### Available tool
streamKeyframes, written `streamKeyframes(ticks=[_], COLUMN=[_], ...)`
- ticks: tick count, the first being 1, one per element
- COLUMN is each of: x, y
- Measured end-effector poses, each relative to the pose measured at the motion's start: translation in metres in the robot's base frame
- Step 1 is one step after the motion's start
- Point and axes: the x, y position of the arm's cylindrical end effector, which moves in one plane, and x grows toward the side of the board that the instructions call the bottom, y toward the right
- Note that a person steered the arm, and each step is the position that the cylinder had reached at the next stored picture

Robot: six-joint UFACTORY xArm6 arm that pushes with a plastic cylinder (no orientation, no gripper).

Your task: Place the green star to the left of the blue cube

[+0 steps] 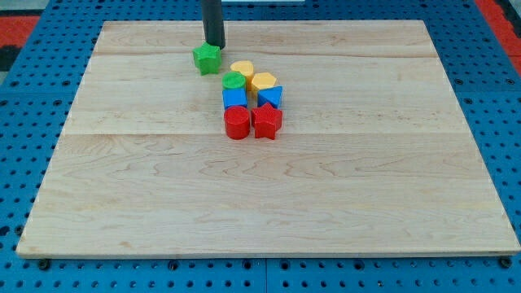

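Note:
The green star [207, 59] lies near the view's top, left of centre, on the wooden board [269, 203]. My tip [213, 45] stands just above it, at its upper right edge, touching or nearly touching. The blue cube [234, 99] sits lower right of the star, in a tight cluster, with a gap between star and cluster.
The cluster holds a green cylinder [234, 81], a yellow heart-shaped block, a yellow hexagon-like block [263, 82], a blue triangular block [271, 97], a red cylinder [237, 123] and a red star [267, 120]. Blue pegboard [32, 89] surrounds the board.

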Motion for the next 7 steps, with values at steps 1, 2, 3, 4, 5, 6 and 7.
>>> streamKeyframes(ticks=[1, 2, 3, 4, 5, 6, 7], x=[0.024, 0.030, 0.034, 0.033, 0.077, 0.063, 0.027], y=[-0.014, -0.014, -0.047, -0.067, -0.060, -0.065, -0.068])
